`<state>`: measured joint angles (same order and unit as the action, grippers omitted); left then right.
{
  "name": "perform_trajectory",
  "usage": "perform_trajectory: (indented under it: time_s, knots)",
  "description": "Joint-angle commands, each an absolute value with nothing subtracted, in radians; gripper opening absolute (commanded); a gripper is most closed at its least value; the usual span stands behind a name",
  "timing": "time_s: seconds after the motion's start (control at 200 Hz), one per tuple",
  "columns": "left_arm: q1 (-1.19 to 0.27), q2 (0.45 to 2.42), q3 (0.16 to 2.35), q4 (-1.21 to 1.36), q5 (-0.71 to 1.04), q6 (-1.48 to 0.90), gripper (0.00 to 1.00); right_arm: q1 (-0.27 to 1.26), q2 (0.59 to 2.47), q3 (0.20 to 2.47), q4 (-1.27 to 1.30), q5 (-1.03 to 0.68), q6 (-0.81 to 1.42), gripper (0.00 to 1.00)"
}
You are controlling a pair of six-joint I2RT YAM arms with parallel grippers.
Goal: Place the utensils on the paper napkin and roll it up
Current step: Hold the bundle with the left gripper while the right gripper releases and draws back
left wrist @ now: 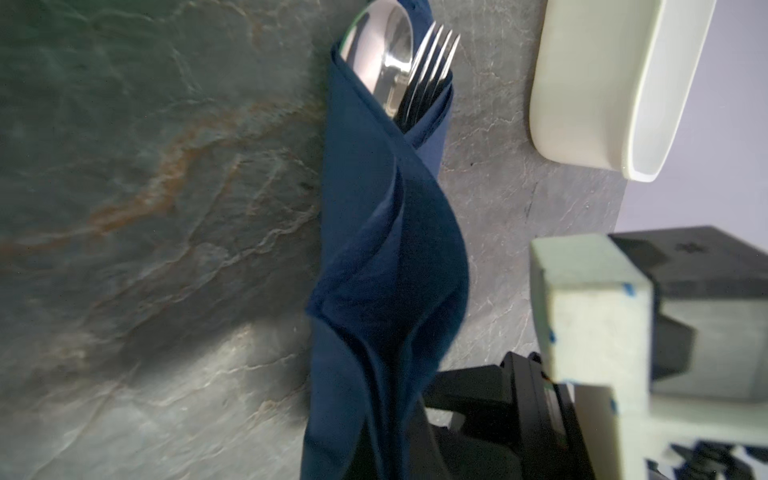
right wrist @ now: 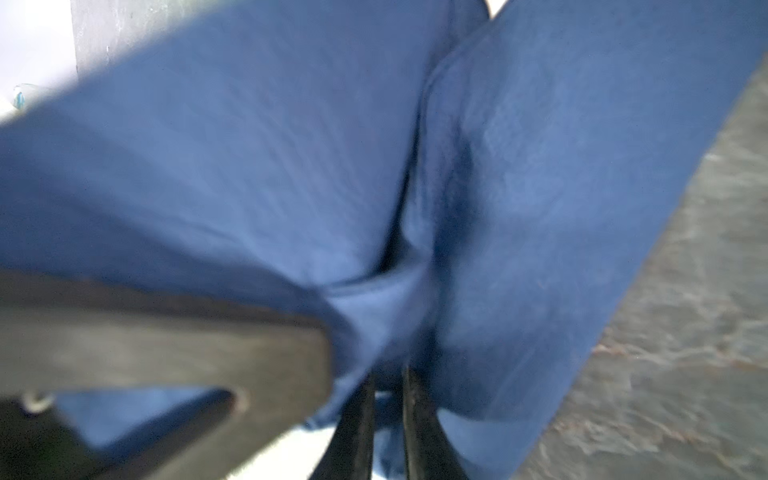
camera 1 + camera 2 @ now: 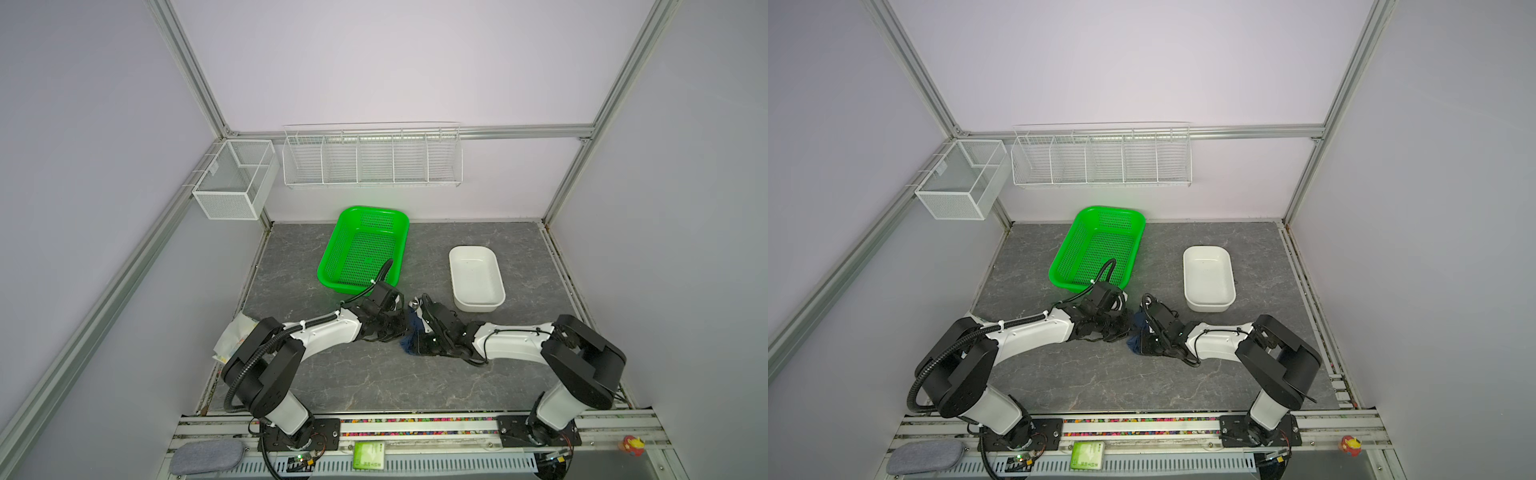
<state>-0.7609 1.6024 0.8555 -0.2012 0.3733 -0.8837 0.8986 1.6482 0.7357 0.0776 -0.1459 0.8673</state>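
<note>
Not yet closed on the navy paper napkin [image 1: 386,257], the right fingers [image 2: 357,424] stood slightly open at the blue sheet, apparently ready to keep the wrap from springing open. The napkin lay on the grey stone-patterned worktop [image 3: 332,374] directly between the two sets of fingers, already wound into a loose, narrow roll around the utensils [image 1: 395,95].

At the end of the roll farthest from the right fingers, the bowl of a spoon [image 1: 386,45] and the tines of a fork [image 1: 434,54] poked out side by side. The knife could not be seen and was presumably hidden inside.

The left fingers [image 3: 390,330] were pressed together at the roll's opposite flank. They looked placed as a clamp on a fold of the napkin rather than as a stop.

The wrap looked slack near the pinch, with an outer flap bulging away, so tightening appeared to be what was left.

A white rectangular tub [image 1: 590,83] sat beyond the exposed utensil heads, apart from the roll. A green perforated basket [image 3: 361,249] lay beyond the left fingers. Neither was in play.
</note>
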Motion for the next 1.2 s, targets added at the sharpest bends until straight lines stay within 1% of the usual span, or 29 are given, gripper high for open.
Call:
perform_trajectory:
  time_s: [0.0,0.22,0.51,0.63,0.8,1.195]
  knots:
    - [-0.770,1.637,0.892,-0.238,0.365,-0.870,0.02,0.901,1.649,0.709,0.074,-0.130,0.879,0.18]
    - [-0.779,1.676,0.912,-0.241,0.360,-0.873,0.02,0.902,1.621,0.692,0.088,-0.124,0.883,0.19]
    - [-0.782,1.703,0.923,-0.236,0.343,-0.887,0.02,0.899,1.507,0.646,0.026,-0.065,0.905,0.23]
    - [-0.784,1.710,0.935,-0.239,0.344,-0.890,0.02,0.897,1.498,0.627,0.032,-0.068,0.907,0.19]
    - [-0.790,1.710,0.947,-0.252,0.335,-0.890,0.02,0.904,1.536,0.614,0.153,-0.144,0.923,0.14]
    - [-0.802,1.717,0.972,-0.282,0.337,-0.908,0.02,0.917,1.603,0.620,0.170,-0.135,0.927,0.13]
